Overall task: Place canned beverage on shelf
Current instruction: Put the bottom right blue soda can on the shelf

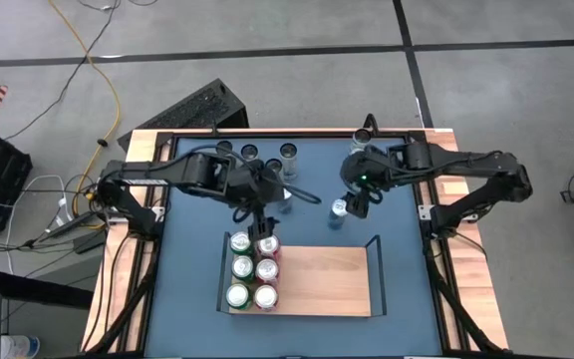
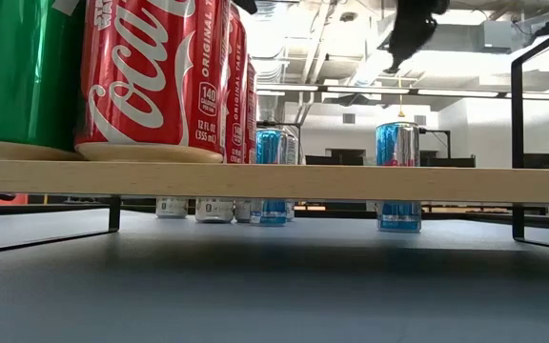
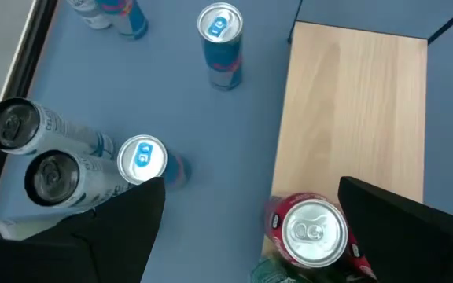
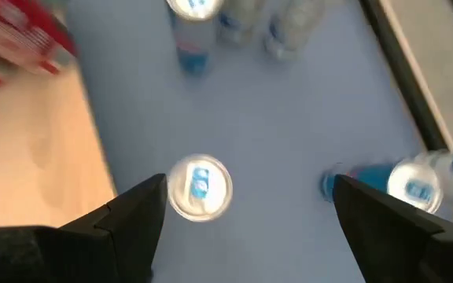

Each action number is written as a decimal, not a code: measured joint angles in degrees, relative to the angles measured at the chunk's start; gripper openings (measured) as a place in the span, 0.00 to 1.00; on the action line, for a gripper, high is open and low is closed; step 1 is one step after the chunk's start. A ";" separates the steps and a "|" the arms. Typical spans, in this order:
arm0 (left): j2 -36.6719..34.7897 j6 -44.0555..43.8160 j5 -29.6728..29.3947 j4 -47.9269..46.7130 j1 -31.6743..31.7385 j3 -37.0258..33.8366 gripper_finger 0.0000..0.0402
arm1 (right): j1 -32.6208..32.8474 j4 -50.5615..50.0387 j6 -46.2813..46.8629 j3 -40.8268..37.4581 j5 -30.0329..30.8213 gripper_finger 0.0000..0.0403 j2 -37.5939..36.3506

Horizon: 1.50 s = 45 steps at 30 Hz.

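Nearest the low camera, a red cola can (image 2: 155,81) and a green can (image 2: 19,76) stand on the light-wood shelf (image 2: 351,181), filling the corner of our view. From above we count six cans in two rows at the shelf's (image 1: 322,282) left end, with the rest of the board bare.

Our left gripper (image 1: 261,225) hangs over the rearmost red can (image 1: 267,245) of that group, its fingers spread wide to either side of the can top (image 3: 314,230) and gripping nothing that we can see; we judge that can to be already set down.

Our right gripper (image 1: 359,198) hovers over the blue tabletop just behind the shelf, fingers likewise fully apart and empty. The blue-and-silver can (image 1: 339,209) stands upright almost directly beneath it. In the right wrist view its top (image 4: 200,187) sits close to one finger (image 4: 124,216) instead of midway between the pair.

That offset is what the coming move turns on, in our judgement: the can's long axis is vertical, the right arm is clearly the nearer one, and we would centre the fingers sideways before descending. More cans (image 1: 268,153) wait along the table's far edge.
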 joint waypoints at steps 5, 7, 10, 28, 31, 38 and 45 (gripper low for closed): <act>0.02 0.29 -0.10 0.03 0.13 0.00 0.91 | 0.47 2.98 0.00 -7.41 -1.99 0.85 -0.06; 0.02 0.28 -0.13 0.04 0.13 0.00 0.91 | 1.09 6.41 0.37 -10.24 -4.00 0.85 0.08; 0.02 -0.02 -0.15 0.04 0.13 0.00 0.91 | 1.52 11.14 1.63 -13.06 -5.44 0.85 0.00; 0.04 -0.59 -0.28 0.04 0.13 0.00 0.91 | -1.28 18.83 2.95 -19.51 -6.55 0.85 0.20; 0.04 -0.59 -0.28 0.04 0.13 0.00 0.91 | -1.46 20.43 3.00 -21.34 -6.51 0.85 0.19; 0.07 -0.57 -0.28 0.04 0.13 0.00 0.91 | -1.66 21.64 3.04 -22.07 -5.05 0.84 0.22; 0.07 -0.57 -0.27 0.02 0.11 0.00 0.91 | -2.18 22.28 1.66 -22.05 -6.05 0.76 1.36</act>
